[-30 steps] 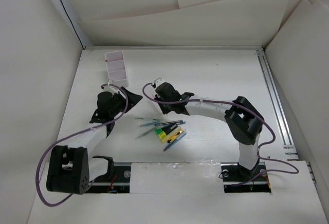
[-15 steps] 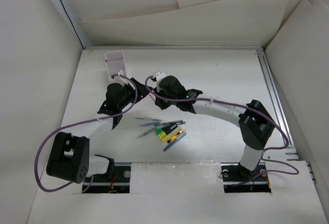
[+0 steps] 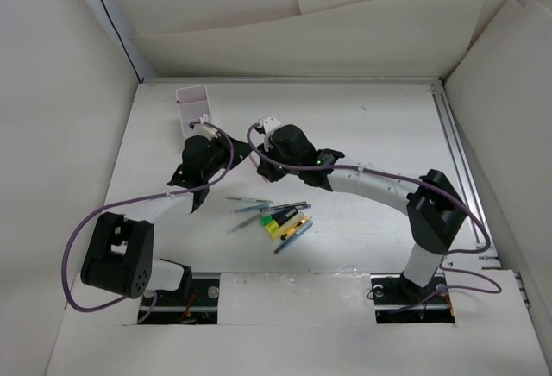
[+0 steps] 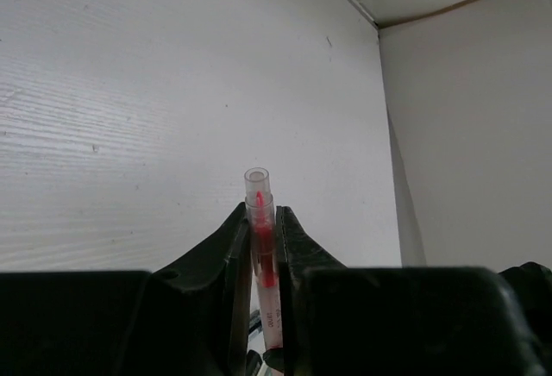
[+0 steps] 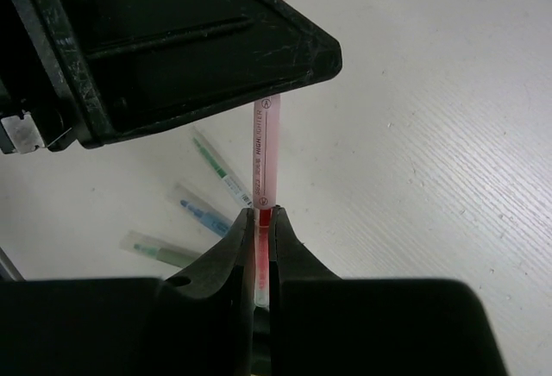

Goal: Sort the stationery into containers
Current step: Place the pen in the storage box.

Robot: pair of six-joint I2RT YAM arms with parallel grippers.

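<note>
Both the left gripper (image 4: 261, 221) and right gripper (image 5: 256, 221) clamped one red pen (image 5: 265, 147), its print partly reading "HIGHLIGHTER", middle hidden.

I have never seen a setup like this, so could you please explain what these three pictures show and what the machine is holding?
These are two robot arms bolted at the near edge of a white table, each ending in a two-finger pincer. The wide picture comes from a fixed camera above and behind the arms. The other two come from small cameras on each wrist, looking along that arm's own fingers.

On the table lies a small pile of pens and a yellow-green highlighter. A white divided box stands towards the far left.

Both pincers meet over the table near the box, and both grip one red pen. The left pincer is closed on the pen, one end sticking out past the fingers. The right pincer clamps the same pen, which runs up behind the left pincer's black body. It looks like a hand-over between arms.
</note>
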